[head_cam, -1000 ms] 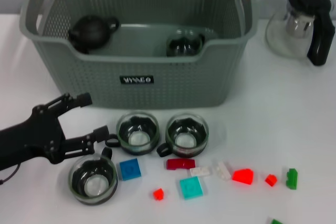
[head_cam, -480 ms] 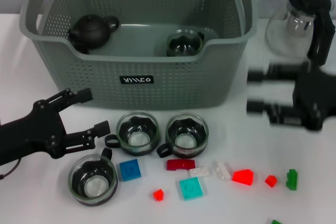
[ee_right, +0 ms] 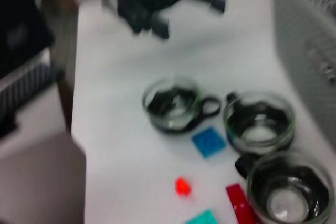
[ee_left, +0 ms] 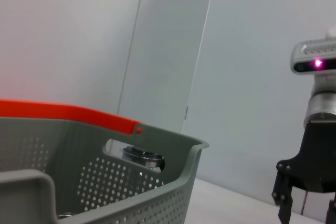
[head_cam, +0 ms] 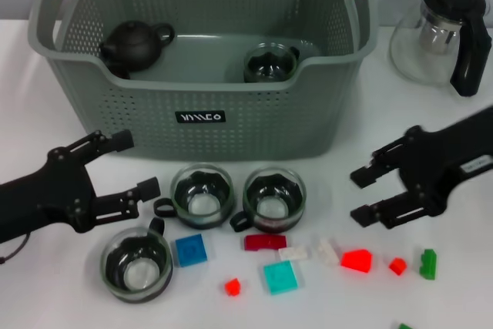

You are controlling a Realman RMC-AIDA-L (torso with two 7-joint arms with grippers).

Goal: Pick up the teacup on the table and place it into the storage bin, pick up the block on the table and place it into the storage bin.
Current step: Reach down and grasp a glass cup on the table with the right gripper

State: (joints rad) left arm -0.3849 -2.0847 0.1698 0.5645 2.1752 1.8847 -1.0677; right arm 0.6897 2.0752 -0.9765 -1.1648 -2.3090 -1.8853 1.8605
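The grey storage bin (head_cam: 202, 117) stands at the back and holds a black teapot (head_cam: 137, 42) and one glass teacup (head_cam: 271, 63). Three more glass teacups sit on the table in front of it: one (head_cam: 202, 190), one (head_cam: 273, 196) and one (head_cam: 137, 263). Blocks lie nearby, among them a blue block (head_cam: 191, 249), a dark red block (head_cam: 265, 241), a cyan block (head_cam: 280, 276) and a red block (head_cam: 356, 260). My left gripper (head_cam: 135, 164) is open just left of the cups, holding nothing. My right gripper (head_cam: 360, 196) is open right of the cups, above the red block.
A glass teapot with a black handle (head_cam: 443, 32) stands at the back right, beside the bin. Small white (head_cam: 293, 252), red (head_cam: 397, 265) and green (head_cam: 427, 262) blocks are scattered along the front right. The right wrist view shows the cups (ee_right: 172, 104) and blue block (ee_right: 208, 141).
My right arm came into view from the right and dropped lower, toward the blocks, its fingers open. My left gripper has hardly shifted. Cups and blocks lie as before.
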